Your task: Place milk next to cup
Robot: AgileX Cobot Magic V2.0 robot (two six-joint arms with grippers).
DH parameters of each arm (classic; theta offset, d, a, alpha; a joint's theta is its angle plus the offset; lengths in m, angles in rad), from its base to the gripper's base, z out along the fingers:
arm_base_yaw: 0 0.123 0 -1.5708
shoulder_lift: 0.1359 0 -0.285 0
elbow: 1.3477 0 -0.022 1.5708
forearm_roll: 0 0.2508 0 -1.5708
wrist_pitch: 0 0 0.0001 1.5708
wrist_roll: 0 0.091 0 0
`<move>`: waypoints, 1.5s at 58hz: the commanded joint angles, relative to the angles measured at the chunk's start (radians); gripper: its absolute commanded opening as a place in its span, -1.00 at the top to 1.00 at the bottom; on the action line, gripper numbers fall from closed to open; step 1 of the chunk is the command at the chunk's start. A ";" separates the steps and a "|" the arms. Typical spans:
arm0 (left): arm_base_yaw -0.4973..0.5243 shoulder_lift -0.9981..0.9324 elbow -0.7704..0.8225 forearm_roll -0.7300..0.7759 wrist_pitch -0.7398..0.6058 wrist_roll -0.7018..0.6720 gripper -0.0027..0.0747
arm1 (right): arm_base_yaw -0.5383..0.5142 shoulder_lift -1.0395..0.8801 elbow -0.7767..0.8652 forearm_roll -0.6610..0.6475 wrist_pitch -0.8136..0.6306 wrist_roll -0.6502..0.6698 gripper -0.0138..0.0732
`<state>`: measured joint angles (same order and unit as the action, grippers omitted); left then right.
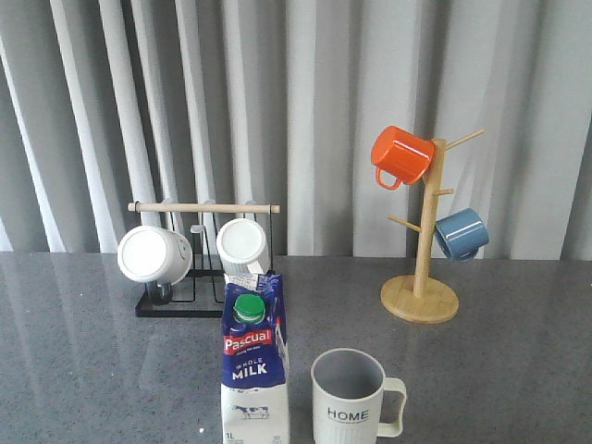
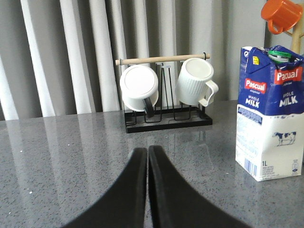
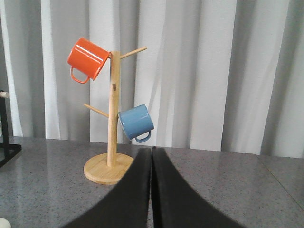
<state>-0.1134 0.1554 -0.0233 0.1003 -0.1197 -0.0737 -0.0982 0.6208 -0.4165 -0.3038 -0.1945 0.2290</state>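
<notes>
The milk (image 1: 254, 370), a tall dark-blue and white carton with a green cap and a red "Pascual" band, stands upright on the grey table near the front edge. It also shows in the left wrist view (image 2: 271, 111). The cup (image 1: 351, 400), a pale ribbed mug marked "HOME" with its handle to the right, stands upright just right of the milk, a small gap between them. My left gripper (image 2: 147, 151) is shut and empty, low over the table, apart from the milk. My right gripper (image 3: 151, 151) is shut and empty. Neither gripper shows in the front view.
A black wire rack (image 1: 199, 301) with a wooden bar holds two white mugs (image 1: 154, 253) behind the milk. A wooden mug tree (image 1: 421, 296) at the back right carries an orange mug (image 1: 401, 155) and a blue mug (image 1: 461, 233). Grey curtains hang behind the table.
</notes>
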 commanded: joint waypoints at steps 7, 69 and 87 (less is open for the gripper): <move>0.005 -0.098 0.035 0.070 -0.023 -0.056 0.95 | -0.006 -0.001 -0.024 -0.002 -0.072 -0.005 0.71; 0.104 -0.178 0.026 0.024 0.120 -0.053 0.95 | -0.006 -0.001 -0.024 -0.002 -0.072 -0.005 0.71; 0.104 -0.178 0.026 0.024 0.120 -0.053 0.95 | -0.006 -0.001 -0.024 -0.002 -0.072 -0.005 0.71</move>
<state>-0.0094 -0.0129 0.0231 0.1324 0.0652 -0.1190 -0.0982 0.6208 -0.4165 -0.3038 -0.1945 0.2290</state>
